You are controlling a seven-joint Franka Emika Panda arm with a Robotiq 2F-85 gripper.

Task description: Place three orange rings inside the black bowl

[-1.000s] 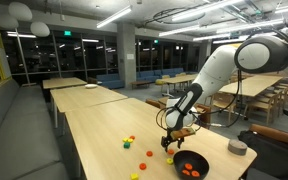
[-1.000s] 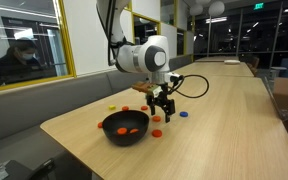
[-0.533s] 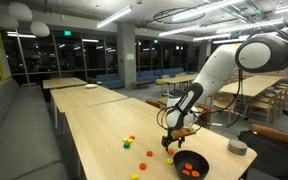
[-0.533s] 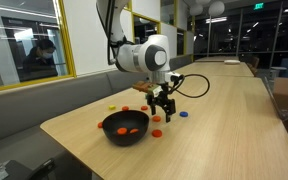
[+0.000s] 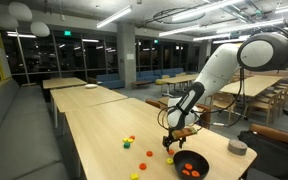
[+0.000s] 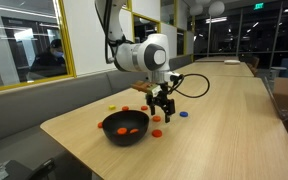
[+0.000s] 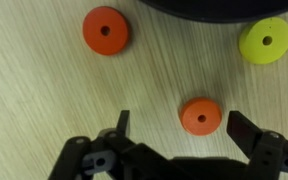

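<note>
End effector [image 7: 181, 122] hangs wide open, its black fingers [image 7: 123, 126] flanking a flat orange ring [image 7: 200, 116] on the pale wood-grain counter [image 7: 44, 95]; a second orange ring [image 7: 106, 30] lies upper left, the matte black bowl [image 7: 209, 6] at the top edge.

Both exterior views look along the table [image 5: 94, 122], sharing arm [image 6: 134, 55] and black bowl [image 6: 124, 138]; the wrist view looks straight down, close

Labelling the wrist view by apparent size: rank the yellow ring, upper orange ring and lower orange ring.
Yellow ring, largest.
Upper orange ring, slightly smaller.
Lower orange ring, smallest, though the two orange ones look nearly alike.
</note>
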